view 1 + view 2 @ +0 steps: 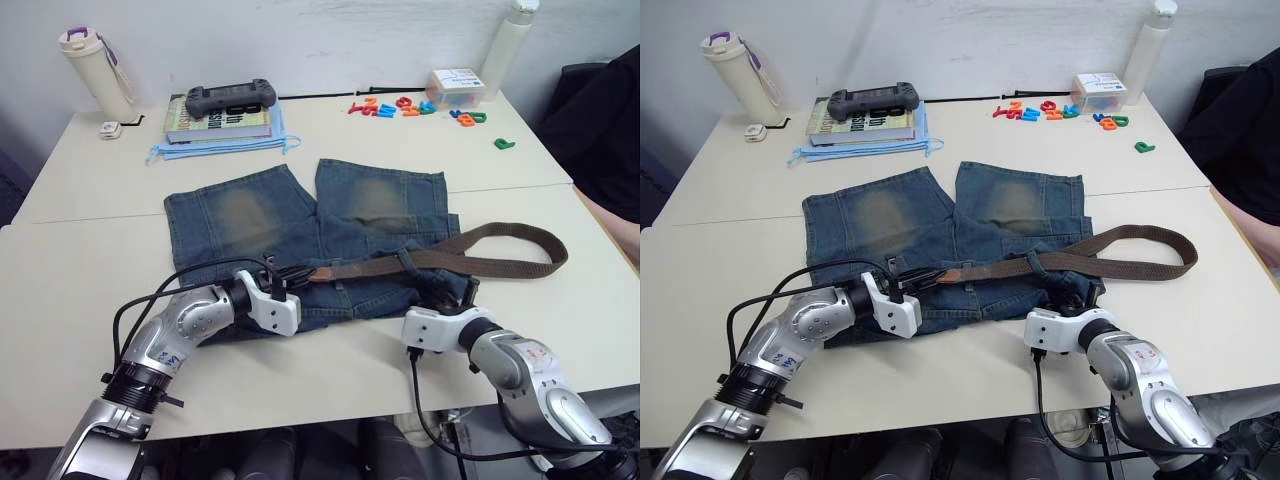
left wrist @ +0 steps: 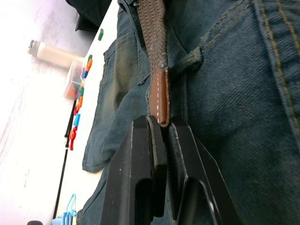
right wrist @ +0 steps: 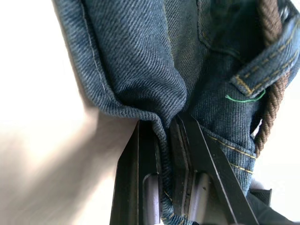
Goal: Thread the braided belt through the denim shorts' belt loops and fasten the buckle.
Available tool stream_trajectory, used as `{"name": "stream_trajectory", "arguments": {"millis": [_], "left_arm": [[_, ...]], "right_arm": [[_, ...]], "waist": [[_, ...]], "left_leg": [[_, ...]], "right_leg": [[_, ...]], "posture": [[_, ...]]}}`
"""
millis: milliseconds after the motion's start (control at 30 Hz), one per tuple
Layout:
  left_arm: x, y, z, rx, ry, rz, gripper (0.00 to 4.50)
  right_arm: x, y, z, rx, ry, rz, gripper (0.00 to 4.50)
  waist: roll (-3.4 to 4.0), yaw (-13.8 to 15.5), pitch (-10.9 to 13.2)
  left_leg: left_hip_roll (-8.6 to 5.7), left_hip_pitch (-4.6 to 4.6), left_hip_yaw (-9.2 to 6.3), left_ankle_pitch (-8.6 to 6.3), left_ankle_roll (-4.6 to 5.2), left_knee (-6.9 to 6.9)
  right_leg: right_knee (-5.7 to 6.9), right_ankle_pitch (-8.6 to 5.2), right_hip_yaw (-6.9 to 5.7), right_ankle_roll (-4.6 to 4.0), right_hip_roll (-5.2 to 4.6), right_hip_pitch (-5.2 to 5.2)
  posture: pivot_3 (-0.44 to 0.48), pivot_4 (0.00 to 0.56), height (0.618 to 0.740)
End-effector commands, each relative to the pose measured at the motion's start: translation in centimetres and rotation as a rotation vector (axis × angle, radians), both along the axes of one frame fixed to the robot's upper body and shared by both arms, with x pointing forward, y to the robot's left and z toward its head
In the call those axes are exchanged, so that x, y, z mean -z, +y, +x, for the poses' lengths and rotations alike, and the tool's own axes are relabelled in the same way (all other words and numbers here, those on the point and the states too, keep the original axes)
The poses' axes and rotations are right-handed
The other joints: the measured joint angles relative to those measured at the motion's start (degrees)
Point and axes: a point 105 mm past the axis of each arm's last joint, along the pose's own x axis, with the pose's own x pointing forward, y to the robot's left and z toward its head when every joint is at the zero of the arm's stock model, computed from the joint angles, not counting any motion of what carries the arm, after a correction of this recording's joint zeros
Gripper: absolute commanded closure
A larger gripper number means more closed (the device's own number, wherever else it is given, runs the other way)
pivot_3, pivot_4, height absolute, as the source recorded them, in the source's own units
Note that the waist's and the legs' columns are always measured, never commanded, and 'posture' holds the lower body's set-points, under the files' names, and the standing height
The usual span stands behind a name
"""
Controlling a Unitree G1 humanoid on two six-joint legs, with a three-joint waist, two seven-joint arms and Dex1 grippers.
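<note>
While the right gripper [image 3: 165, 140] pinches a fold of the denim shorts [image 1: 300, 225] at the waistband, the left gripper [image 2: 161, 129] nips the braided belt's [image 1: 480, 245] tan leather tip. Threading looks midway; next, feeding that stiff tip under another narrow belt loop [image 2: 190, 58].

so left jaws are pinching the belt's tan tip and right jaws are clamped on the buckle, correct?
Not quite. The left gripper does pinch the braided belt's tan tip, but the right gripper is clamped on a fold of the denim shorts, not the buckle; see the right wrist view.
</note>
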Motion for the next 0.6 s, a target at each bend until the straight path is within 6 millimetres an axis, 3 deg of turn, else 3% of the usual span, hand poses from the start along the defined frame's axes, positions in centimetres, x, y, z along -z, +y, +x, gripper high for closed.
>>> {"name": "stream_trajectory", "arguments": {"millis": [33,267,500,600], "left_arm": [[-0.6,-0.4,0.3,-0.007,-0.023,-0.021,4.50],[-0.8,-0.9,0.4,-0.003,-0.023,-0.037,4.50],[-0.6,-1.0,0.3,-0.008,-0.004,-0.046,4.50],[-0.6,-1.2,0.3,-0.008,-0.001,-0.050,4.50]], "right_arm": [[-0.5,-0.2,-0.3,0.010,0.012,0.056,4.48],[-3.2,-0.5,-0.7,0.033,-0.006,0.180,4.48],[-5.6,-2.6,-1.3,0.056,-0.036,0.108,1.66],[-7.0,-2.7,-1.7,0.059,-0.033,0.172,1.66]], "waist": [[0.00,0.1,0.0],[0.00,0.0,0.0],[0.01,0.0,0.0],[0.01,0.0,0.0]], "left_leg": [[0.00,0.00,0.00,0.00,0.00,0.02],[0.00,-0.02,0.00,0.00,0.00,0.04],[0.00,-0.02,0.00,0.00,0.00,0.06],[0.00,-0.02,0.01,0.00,0.00,0.06]], "right_leg": [[0.01,0.00,-0.01,0.00,0.00,0.01],[0.03,0.00,0.01,0.00,0.00,-0.01],[0.03,0.00,0.00,0.00,0.00,0.00],[0.04,0.00,0.01,0.00,0.00,-0.01]], "posture": [[0.000,0.150,0.714],[0.000,0.150,0.714],[0.000,0.150,0.714],[0.000,0.150,0.714]]}}
